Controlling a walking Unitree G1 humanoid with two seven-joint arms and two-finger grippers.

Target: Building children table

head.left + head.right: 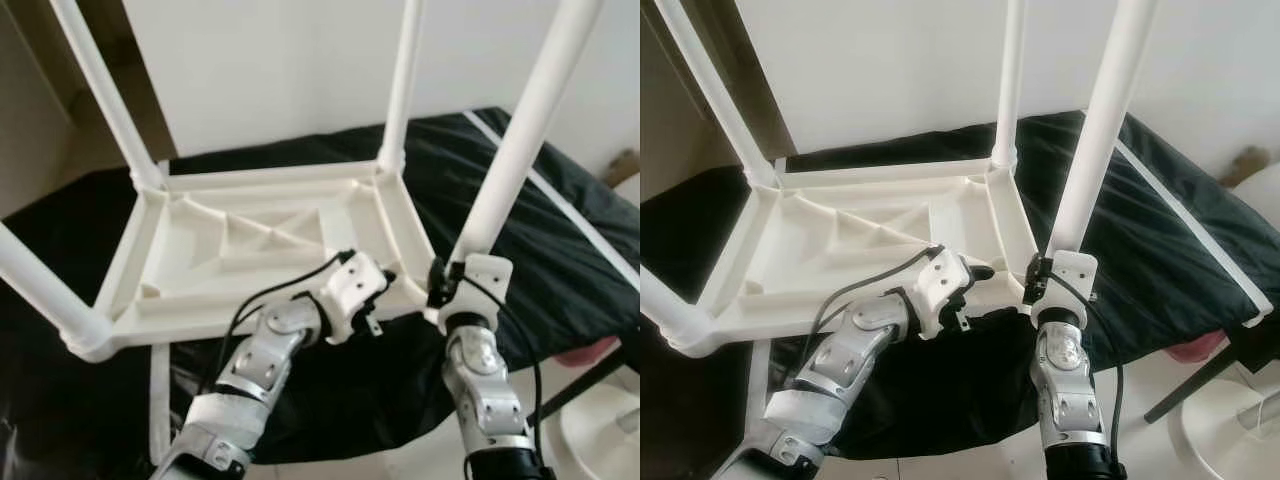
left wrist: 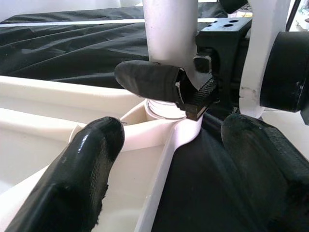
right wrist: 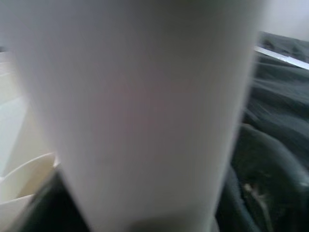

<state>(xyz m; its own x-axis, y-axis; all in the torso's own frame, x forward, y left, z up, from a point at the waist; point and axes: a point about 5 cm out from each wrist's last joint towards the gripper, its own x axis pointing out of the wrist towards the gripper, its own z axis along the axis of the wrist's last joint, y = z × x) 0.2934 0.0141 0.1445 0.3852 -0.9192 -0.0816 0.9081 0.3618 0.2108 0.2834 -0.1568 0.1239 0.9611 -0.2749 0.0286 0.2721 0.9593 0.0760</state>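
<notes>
A white plastic children's table (image 1: 250, 240) lies upside down on a black cloth, its legs pointing up. My right gripper (image 1: 452, 272) is shut on the base of the near right leg (image 1: 520, 140), just above the corner socket (image 2: 164, 108). In the left wrist view one of its fingers (image 2: 149, 79) presses against that leg (image 2: 169, 29). The same leg (image 3: 140, 111) stands very close in the right wrist view. My left gripper (image 2: 178, 145) is open, its fingers astride the table's rim at that same corner. In the left eye view the left gripper (image 1: 385, 280) sits just left of the right one.
The black cloth (image 1: 560, 250) covers a low surface that ends close to me. A pink object (image 1: 590, 352) and a white round thing (image 1: 600, 430) are on the floor at the right. A white wall (image 1: 260, 60) stands behind.
</notes>
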